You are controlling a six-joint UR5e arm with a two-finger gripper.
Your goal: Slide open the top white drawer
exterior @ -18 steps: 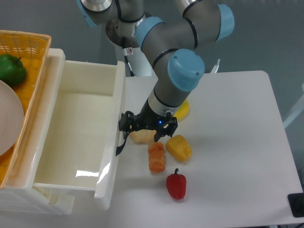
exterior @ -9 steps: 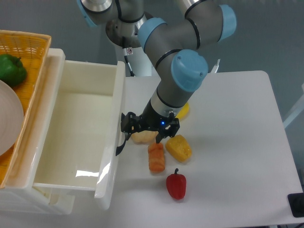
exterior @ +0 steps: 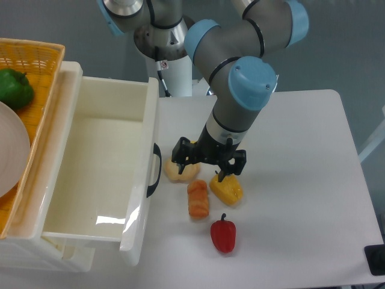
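Note:
The top white drawer (exterior: pixel 96 162) stands pulled far out from the cabinet, its cream inside bare, and its curved black handle (exterior: pixel 154 171) on the right front is free. My gripper (exterior: pixel 209 164) hangs just right of that handle, a short gap away, above a pale tan food piece (exterior: pixel 175 173) and a yellow pepper (exterior: pixel 227 189). Its fingers are open and hold nothing.
An orange basket (exterior: pixel 42 57) with a green pepper (exterior: pixel 14 88) and a white plate (exterior: pixel 11 150) sits on top of the cabinet. An orange food piece (exterior: pixel 198 199) and a red pepper (exterior: pixel 223 235) lie on the white table (exterior: pixel 301 180). The lower drawer front (exterior: pixel 60 256) shows beneath.
The gripper has drawn away from the drawer handle, moving right by some forty pixels. The handle now shows in full. The drawer has not shifted.

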